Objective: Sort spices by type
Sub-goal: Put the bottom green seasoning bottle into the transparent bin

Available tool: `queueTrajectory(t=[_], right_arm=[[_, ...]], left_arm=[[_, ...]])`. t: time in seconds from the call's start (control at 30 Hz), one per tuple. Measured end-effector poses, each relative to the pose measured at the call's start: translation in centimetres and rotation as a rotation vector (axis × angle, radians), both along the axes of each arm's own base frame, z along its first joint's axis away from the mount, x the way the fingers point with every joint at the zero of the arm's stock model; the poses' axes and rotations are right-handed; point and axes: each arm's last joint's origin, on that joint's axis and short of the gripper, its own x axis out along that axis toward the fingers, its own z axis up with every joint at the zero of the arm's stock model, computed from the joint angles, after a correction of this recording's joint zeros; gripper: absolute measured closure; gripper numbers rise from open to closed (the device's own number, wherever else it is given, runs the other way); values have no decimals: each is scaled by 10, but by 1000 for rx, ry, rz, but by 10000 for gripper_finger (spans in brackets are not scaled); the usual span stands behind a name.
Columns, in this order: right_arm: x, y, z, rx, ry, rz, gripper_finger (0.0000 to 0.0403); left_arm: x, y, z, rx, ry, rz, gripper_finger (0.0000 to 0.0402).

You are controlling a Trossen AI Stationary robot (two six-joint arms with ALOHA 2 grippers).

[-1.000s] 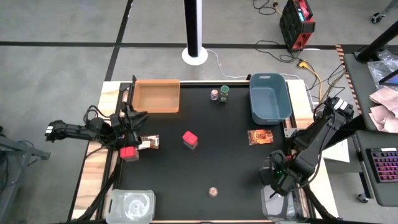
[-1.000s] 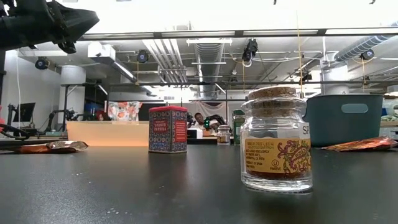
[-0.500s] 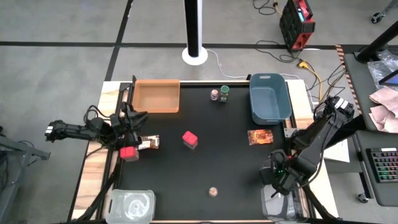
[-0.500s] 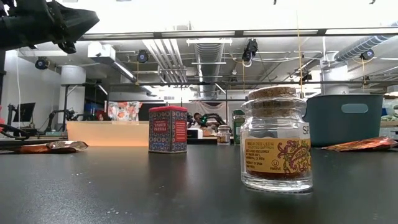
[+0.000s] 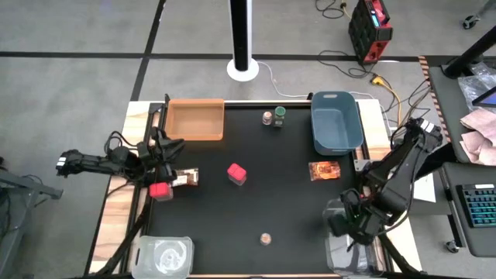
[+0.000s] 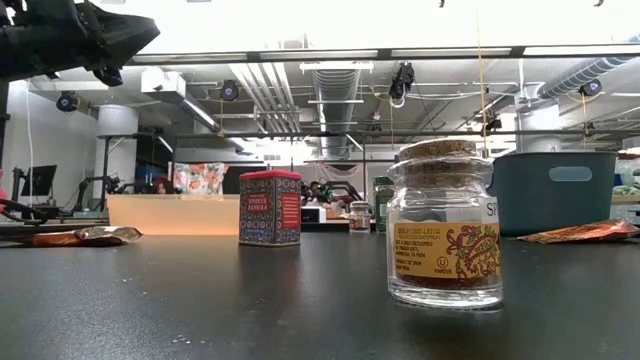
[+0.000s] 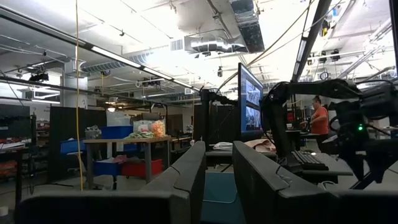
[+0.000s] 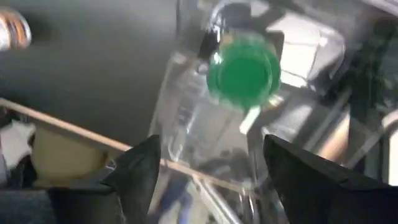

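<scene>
Below the wide-spread right claw (image 8: 205,168), a green-capped jar (image 8: 244,73) stands free.

The table (image 5: 256,209) has a black top with bare pale wood showing along its side edges. It stands on a grey floor (image 5: 77,85) crossed by dark lines. A white post (image 5: 242,35) rises from a round white base just beyond the table's far edge, and a red and black box (image 5: 369,29) with trailing cables sits on the floor farther off. A desk with a keyboard (image 5: 479,213) and papers lies to one side. Across the table, the room has an open ceiling with silver ducts (image 6: 335,85) and long light strips (image 6: 330,53). Monitors (image 7: 250,102) on a stand, a workbench with blue bins (image 7: 118,132) and a person in an orange top (image 7: 320,119) show beyond.
</scene>
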Motion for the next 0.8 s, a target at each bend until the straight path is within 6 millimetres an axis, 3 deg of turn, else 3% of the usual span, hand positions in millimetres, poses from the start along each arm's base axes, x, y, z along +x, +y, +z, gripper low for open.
queueTrajectory(t=[0.2,0.47,0.63,0.8], right_arm=[[-2,14,-4,28,30,166,196],[17,51,-37,1,-139,833,371],[21,52,-56,-52,-46,980,392],[18,48,-60,-105,26,1022,394]], left_arm=[[0,0,0,0,0,0,335],[0,0,0,0,1,0,335],[0,0,0,0,2,0,335],[0,0,0,0,2,0,335]])
